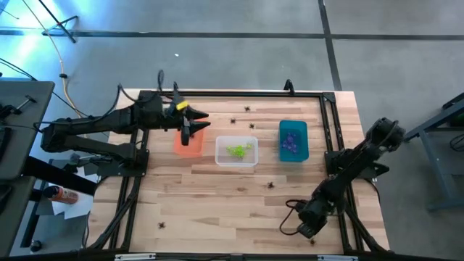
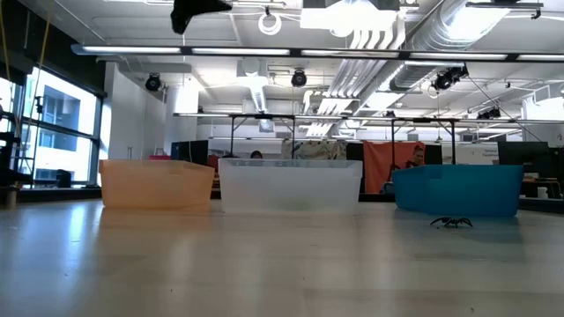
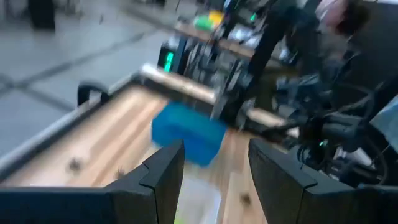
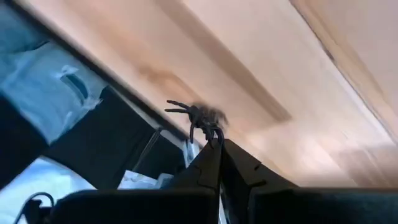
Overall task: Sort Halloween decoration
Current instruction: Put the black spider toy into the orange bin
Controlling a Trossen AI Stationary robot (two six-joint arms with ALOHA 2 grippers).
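Black spider in right gripper, green spiders in clear bin

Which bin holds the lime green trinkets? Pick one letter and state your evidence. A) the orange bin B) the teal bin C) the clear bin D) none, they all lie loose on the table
C: in the high view the lime green trinkets lie inside the clear bin, the middle one of the three, while the teal bin holds purple ones.

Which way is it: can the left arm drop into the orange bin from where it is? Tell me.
Probably yes. The left claw hangs open right above the orange bin, with nothing between them.
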